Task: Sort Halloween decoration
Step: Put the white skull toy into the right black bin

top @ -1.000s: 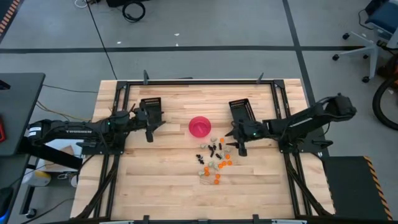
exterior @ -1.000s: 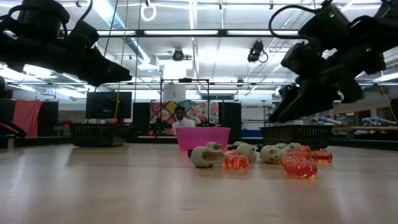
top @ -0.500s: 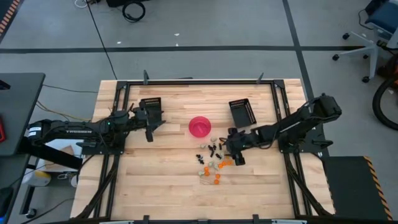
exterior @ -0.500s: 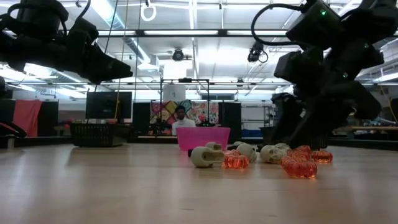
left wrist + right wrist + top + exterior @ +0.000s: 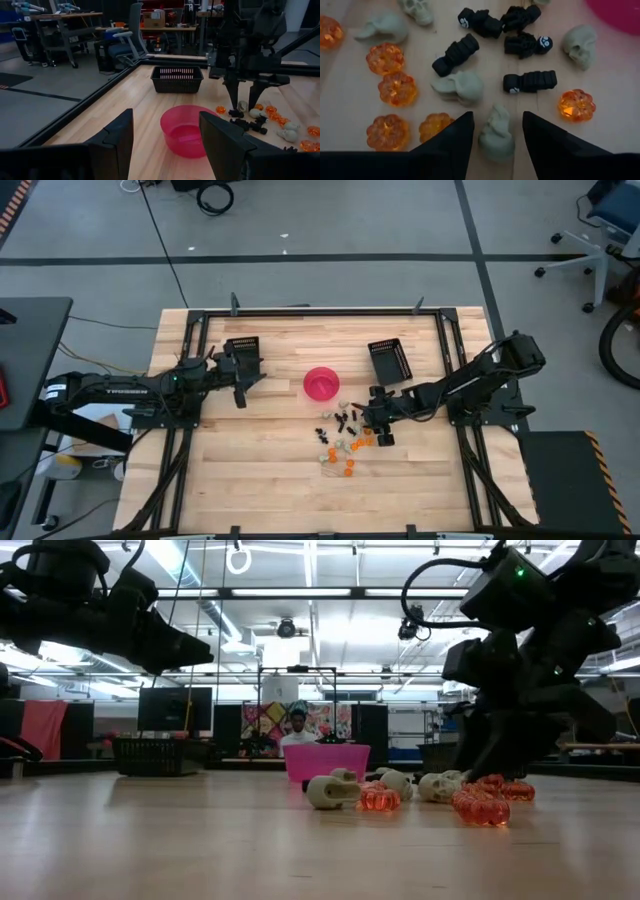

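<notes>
My right tool [image 5: 492, 131] has dropped onto the pile since a second ago, jaws wide, straddling a grey skull [image 5: 496, 134]. I centre, then close gently. Left tool [image 5: 165, 145] waits wide.

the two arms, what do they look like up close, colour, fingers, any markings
Both arms are dark, nearly black, and jointed. The left arm carries white lettering along its side. The left gripper and right gripper each end in two flat, tapering dark fingers. A green light glows on the right arm.
</notes>
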Robot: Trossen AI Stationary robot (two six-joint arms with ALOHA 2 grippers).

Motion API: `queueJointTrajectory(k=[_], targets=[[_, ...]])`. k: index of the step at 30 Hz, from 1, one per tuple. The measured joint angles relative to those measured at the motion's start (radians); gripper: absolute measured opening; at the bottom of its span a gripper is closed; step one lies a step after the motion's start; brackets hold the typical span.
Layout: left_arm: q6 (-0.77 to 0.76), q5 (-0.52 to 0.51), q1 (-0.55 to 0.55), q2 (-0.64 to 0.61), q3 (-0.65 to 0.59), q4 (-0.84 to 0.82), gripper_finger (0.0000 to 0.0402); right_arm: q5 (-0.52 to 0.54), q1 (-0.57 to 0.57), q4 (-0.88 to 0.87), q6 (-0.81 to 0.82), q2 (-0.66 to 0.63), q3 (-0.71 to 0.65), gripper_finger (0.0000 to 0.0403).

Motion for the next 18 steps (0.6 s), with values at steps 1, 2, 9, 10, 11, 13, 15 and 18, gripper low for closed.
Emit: queueJointTrajectory(k=[1,2,9,10,11,13,15,18], targets=[[0.000,0.000,0.000,0.000,0.000,0.000,0.0195,0.000,0.000,0.003,0.000,0.001,0.000,0.0168],[0.000,0.000,0.000,0.000,0.000,-0.001,0.0194,0.000,0.000,0.002,0.000,0.001,0.000,0.0162],[0.000,0.000,0.000,0.000,0.000,0.000,0.0194,-0.019,-0.001,-0.010,0.003,0.001,0.000,0.0111],[0.000,0.000,0.000,0.000,0.000,-0.001,0.0194,-0.024,-0.004,-0.014,0.003,-0.002,0.000,0.0103],[0.000,0.000,0.000,0.000,0.000,-0.001,0.0194,-0.029,-0.006,-0.017,0.003,-0.005,0.000,0.0096],[0.000,0.000,0.000,0.000,0.000,-0.001,0.0194,-0.033,-0.013,-0.023,0.002,-0.017,0.000,0.0088],[0.000,0.000,0.000,0.000,0.000,-0.001,0.0194,-0.031,-0.022,-0.041,0.001,-0.033,-0.002,0.0088],[-0.002,0.000,0.000,0.000,0.000,-0.001,0.0194,-0.023,-0.037,-0.103,-0.001,-0.057,0.013,0.0088]])
